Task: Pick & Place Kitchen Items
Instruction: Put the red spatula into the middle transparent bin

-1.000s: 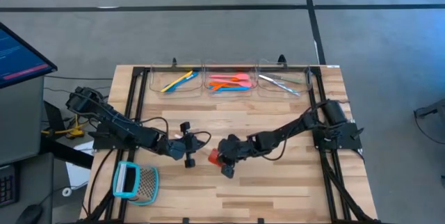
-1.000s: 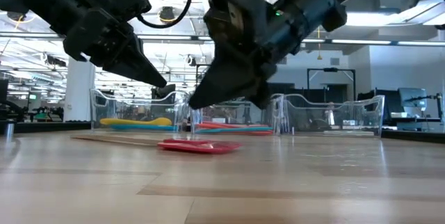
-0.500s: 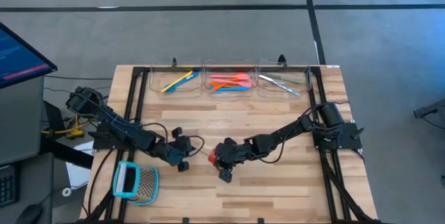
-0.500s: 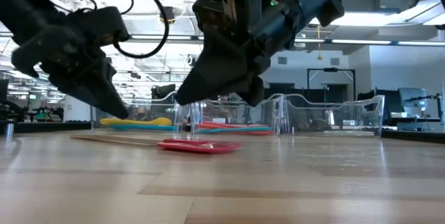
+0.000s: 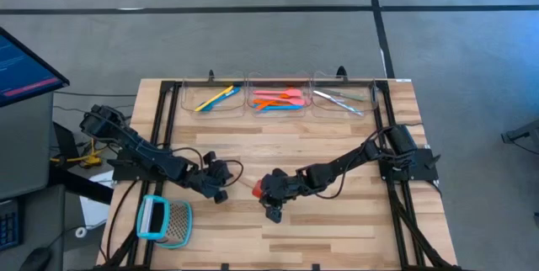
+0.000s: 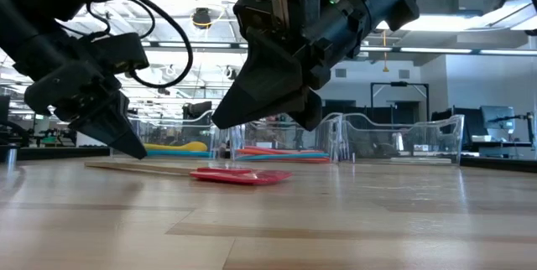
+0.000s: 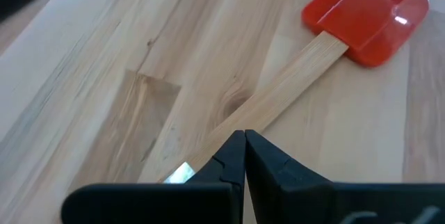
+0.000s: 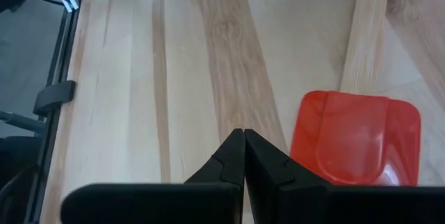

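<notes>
A spatula with a red head and a pale wooden handle lies flat on the wooden table, in its middle. My left gripper is shut. It slants down over the handle toward its free end, low above the table in the low view. My right gripper is shut too, and hangs clear above the table just beside the red head. My left gripper's shut tips stand right over the spatula's wooden handle, slanting down from the table's left. The low view shows a thin gap under them. Whether they touch the handle, I cannot tell.
Three clear bins stand along the far edge: yellow and blue utensils, orange, pink and blue ones, silvery pieces. A teal-framed mesh tool lies near the left front. The boards in front of the spatula are bare.
My left gripper has come down and gone toward the table's left, rolling about its own line, and now hangs low over the spatula's handle. It has stayed shut. The spatula has not moved.
</notes>
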{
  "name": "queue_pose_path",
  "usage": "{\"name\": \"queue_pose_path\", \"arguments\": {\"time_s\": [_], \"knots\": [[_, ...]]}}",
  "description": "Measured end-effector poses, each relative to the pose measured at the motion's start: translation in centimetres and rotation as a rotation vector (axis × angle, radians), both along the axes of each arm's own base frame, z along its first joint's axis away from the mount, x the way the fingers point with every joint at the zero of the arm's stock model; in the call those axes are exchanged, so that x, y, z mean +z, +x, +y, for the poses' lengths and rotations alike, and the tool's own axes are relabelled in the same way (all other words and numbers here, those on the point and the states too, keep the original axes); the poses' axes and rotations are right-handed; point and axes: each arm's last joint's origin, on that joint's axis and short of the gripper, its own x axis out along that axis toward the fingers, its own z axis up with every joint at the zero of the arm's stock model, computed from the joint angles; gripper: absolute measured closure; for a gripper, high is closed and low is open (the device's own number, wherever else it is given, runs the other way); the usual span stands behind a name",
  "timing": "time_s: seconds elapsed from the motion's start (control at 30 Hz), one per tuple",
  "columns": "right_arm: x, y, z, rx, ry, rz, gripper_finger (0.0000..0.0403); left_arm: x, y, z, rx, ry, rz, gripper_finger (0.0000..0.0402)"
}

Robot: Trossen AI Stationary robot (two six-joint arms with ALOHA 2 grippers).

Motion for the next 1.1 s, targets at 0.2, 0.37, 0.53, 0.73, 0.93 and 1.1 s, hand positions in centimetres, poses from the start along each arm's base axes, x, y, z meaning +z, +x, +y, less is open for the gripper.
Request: {"name": "queue_pose_path", "arguments": {"time_s": [0.2, 0.37, 0.53, 0.73, 0.93, 1.1], "knots": [[-0.2, -0.2, -0.1, -0.007, -0.016, 0.026, 0.0403, 0.1, 0.1, 0.0, 0.002, -0.004, -0.016, 0.0399], [-0.5, -0.1, -1.1, -0.041, -0.084, 0.048, 0.0403, 0.4, 0.4, -0.3, -0.005, -0.012, -0.043, 0.0399], [-0.8, -0.1, -2.4, -0.059, -0.110, 0.089, 0.0403, 0.8, 0.9, -0.8, -0.044, -0.125, -0.031, 0.0399], [-1.1, -0.2, -3.2, -0.040, -0.150, 0.130, 0.0403, 0.2, 0.1, -0.5, 0.033, -0.164, 0.046, 0.0399], [-1.1, -0.3, -3.4, -0.024, -0.171, 0.138, 0.0403, -0.8, -0.3, 1.1, 0.176, -0.133, 0.088, 0.0399], [-1.1, -0.3, -3.3, -0.019, -0.173, 0.138, 0.0403, -2.0, 1.0, 2.3, 0.196, -0.087, 0.012, 0.0399]]}}
